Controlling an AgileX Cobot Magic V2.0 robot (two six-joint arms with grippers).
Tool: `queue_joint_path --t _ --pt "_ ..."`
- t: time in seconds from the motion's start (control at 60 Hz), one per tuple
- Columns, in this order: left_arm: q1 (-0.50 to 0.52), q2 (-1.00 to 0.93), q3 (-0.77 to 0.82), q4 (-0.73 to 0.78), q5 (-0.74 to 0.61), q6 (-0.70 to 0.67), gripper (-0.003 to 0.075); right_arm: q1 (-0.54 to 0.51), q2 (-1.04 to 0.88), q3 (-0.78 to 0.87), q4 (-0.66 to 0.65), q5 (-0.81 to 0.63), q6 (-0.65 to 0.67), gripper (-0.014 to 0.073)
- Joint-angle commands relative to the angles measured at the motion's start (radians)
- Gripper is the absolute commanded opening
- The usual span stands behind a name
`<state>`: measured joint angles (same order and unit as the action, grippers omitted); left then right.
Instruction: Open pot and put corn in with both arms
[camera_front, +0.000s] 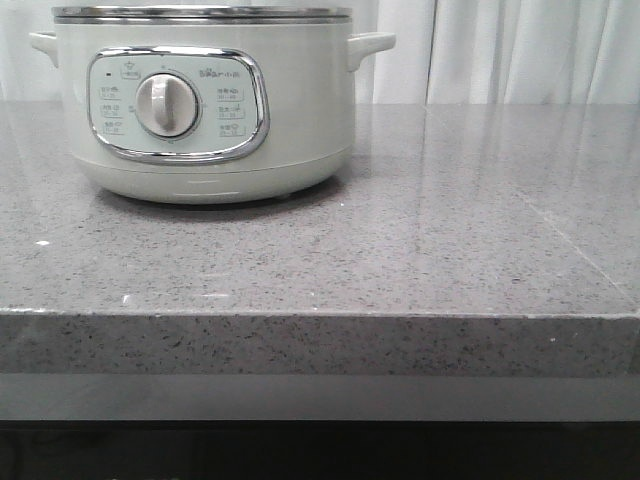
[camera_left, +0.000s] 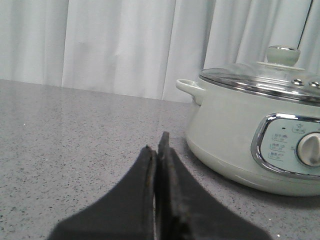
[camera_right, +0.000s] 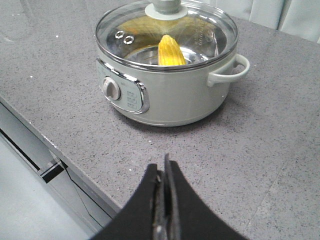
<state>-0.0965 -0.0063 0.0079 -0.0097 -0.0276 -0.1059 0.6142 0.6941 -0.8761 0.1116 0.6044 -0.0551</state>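
Grey counter (camera_front: 420, 250), pot (camera_front: 205, 100) far left, lidded, corn (camera_right: 170, 50) inside. Left hand (camera_left: 159, 150) and right hand (camera_right: 163, 175) both closed, empty. Risked nothing obvious.

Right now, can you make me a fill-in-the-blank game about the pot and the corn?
1. The corn lies ____ the pot.
2. The glass lid is ____ the pot.
3. Both the left pincer and the right pincer are ____.
4. The pot's control panel has one round ____.

Missing words: inside; on; shut; knob
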Motion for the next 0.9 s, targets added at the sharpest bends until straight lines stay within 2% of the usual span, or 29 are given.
queue_joint_path --t 0.0,0.15,0.3,0.4,0.65,0.883 --pt "0.001 -0.017 0.011 -0.006 -0.082 0.000 -0.0020 -0.011 -0.018 -0.008 0.005 -0.073 -0.005 -0.0069" --pt "0.001 -0.017 0.011 -0.006 -0.082 0.000 -0.0020 -0.166 -0.115 0.106 0.005 -0.189 -0.007 -0.0069" --pt "0.001 -0.017 0.011 -0.006 -0.082 0.000 -0.0020 -0.356 -0.280 0.279 0.005 -0.343 -0.007 -0.0069" --pt "0.001 -0.017 0.011 -0.006 -0.082 0.000 -0.0020 -0.445 -0.395 0.410 0.005 -0.406 -0.007 -0.0069" --pt "0.001 -0.017 0.011 -0.006 -0.082 0.000 -0.0020 -0.532 -0.611 0.704 0.006 -0.456 -0.006 -0.0069" --pt "0.001 -0.017 0.011 -0.006 -0.082 0.000 -0.0020 -0.535 -0.728 0.897 0.007 -0.566 -0.006 -0.0069"
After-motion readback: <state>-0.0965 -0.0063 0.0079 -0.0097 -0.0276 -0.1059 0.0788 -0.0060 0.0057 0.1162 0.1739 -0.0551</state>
